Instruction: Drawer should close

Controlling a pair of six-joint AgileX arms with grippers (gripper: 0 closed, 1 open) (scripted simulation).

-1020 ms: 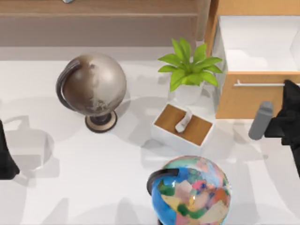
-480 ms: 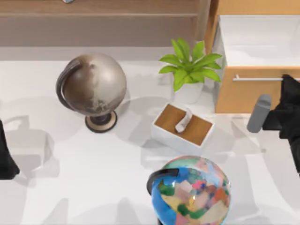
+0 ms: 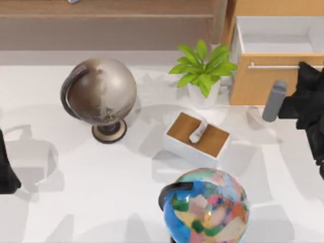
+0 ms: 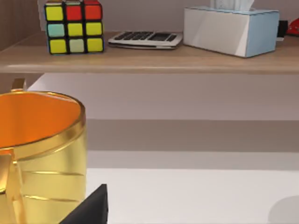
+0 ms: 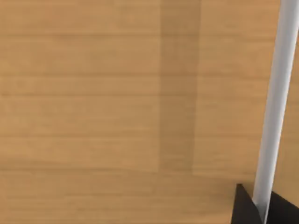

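The drawer [image 3: 276, 55] at the counter's far right is partly shut, white inside visible. Right gripper [image 3: 310, 93] presses its front by the handle [image 5: 275, 107]; jaws' state unclear. Left arm parked.

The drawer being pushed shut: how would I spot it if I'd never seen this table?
Look to the far right corner of the table, just past the potted plant. The drawer is a big box with white inner walls; its tan wood front and thin silver handle mark it.
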